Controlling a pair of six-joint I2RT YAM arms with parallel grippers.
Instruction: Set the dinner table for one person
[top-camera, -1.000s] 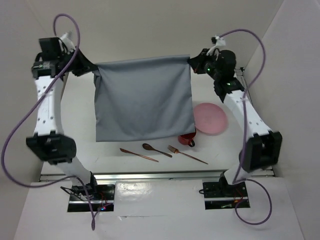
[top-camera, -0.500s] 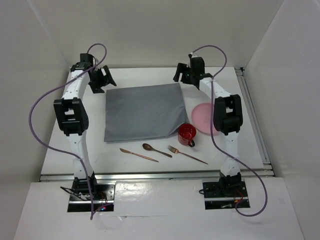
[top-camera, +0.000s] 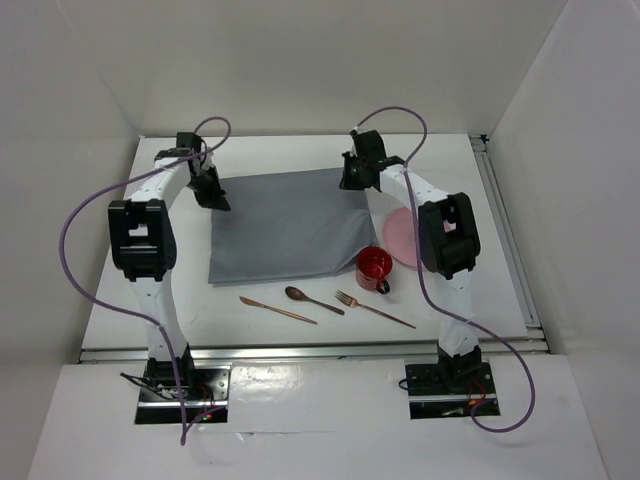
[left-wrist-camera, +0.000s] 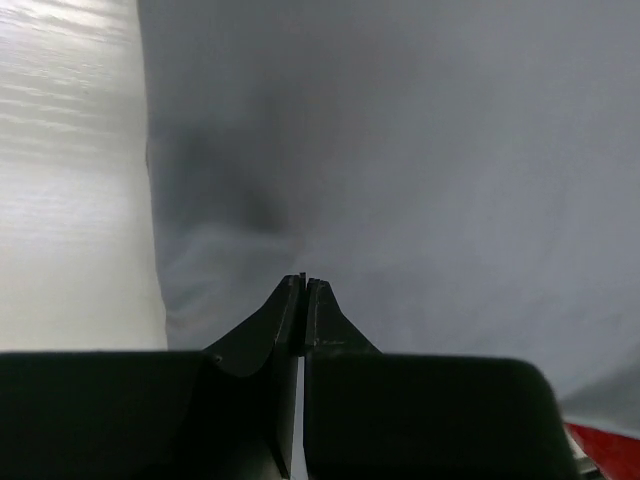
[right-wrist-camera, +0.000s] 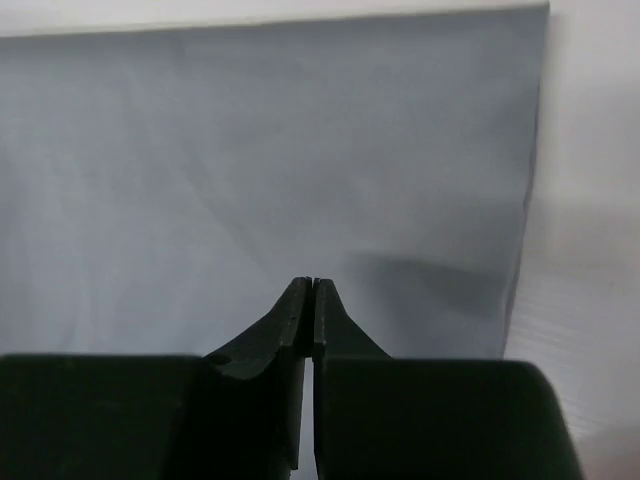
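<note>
The grey cloth (top-camera: 285, 225) lies flat on the white dinner table (top-camera: 450, 300). My left gripper (top-camera: 218, 200) hovers over the cloth's far left corner, jaws shut with nothing seen between them. In the left wrist view the tips (left-wrist-camera: 304, 282) point over the cloth (left-wrist-camera: 400, 150), with bare table (left-wrist-camera: 70, 200) to the left. My right gripper (top-camera: 347, 181) is shut over the far right corner. In the right wrist view its tips (right-wrist-camera: 308, 283) are above the cloth (right-wrist-camera: 250, 150), whose edge runs along the right.
A pink plate (top-camera: 402, 238) lies right of the cloth, with a red mug (top-camera: 375, 268) at the cloth's near right corner. A copper knife (top-camera: 277, 309), spoon (top-camera: 312, 299) and fork (top-camera: 375, 309) lie in front. A metal rail (top-camera: 300, 350) runs along the near edge.
The cloth went from hanging between both raised grippers to lying flat on the table. Both grippers have since moved from just beyond its far corners inward over them.
</note>
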